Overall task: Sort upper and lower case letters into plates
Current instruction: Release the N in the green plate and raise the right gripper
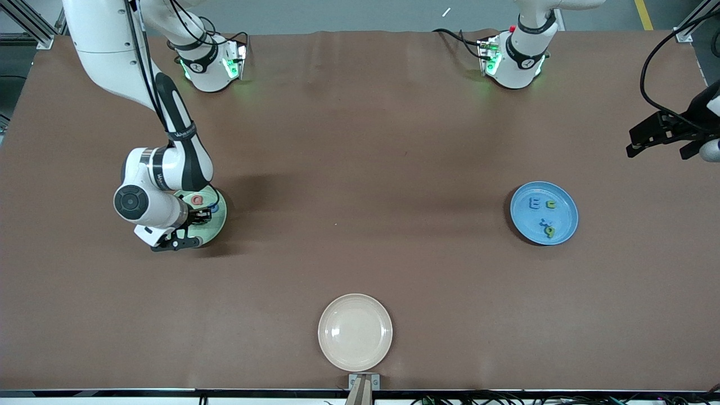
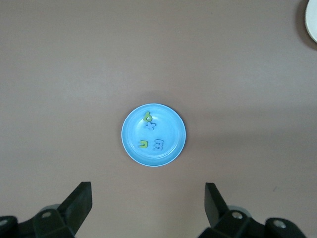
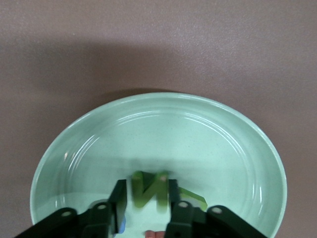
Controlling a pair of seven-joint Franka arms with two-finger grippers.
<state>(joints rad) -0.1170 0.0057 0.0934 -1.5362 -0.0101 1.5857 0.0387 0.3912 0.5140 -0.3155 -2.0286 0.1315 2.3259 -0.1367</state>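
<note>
Front view: the right tool (image 1: 188, 222) is low over the mint plate (image 1: 220, 216), at the right arm's end of the surface. A red Q (image 1: 197, 199) lies in that plate, with a blue letter (image 1: 214, 208) beside it. The blue plate (image 1: 544, 212), toward the left arm's end, holds four small letters (image 1: 543, 214). A cream plate (image 1: 355, 332) sits nearest the camera. The left tool (image 1: 661, 135) waits above the surface's edge.

Left wrist view: the left tool (image 2: 147, 201) hangs spread wide and empty above the blue plate (image 2: 153, 134).

Right wrist view: the right tool (image 3: 147, 198) has a green N (image 3: 148, 189) between its fingers (image 3: 119, 201) over the mint plate (image 3: 158, 144). The jaws look barely parted, so whether the N is gripped or just freed is unclear. If it clings to one pad, a rising tool could drag it up or flick it over the rim. Coming down, it could also knock the letters lying below.
</note>
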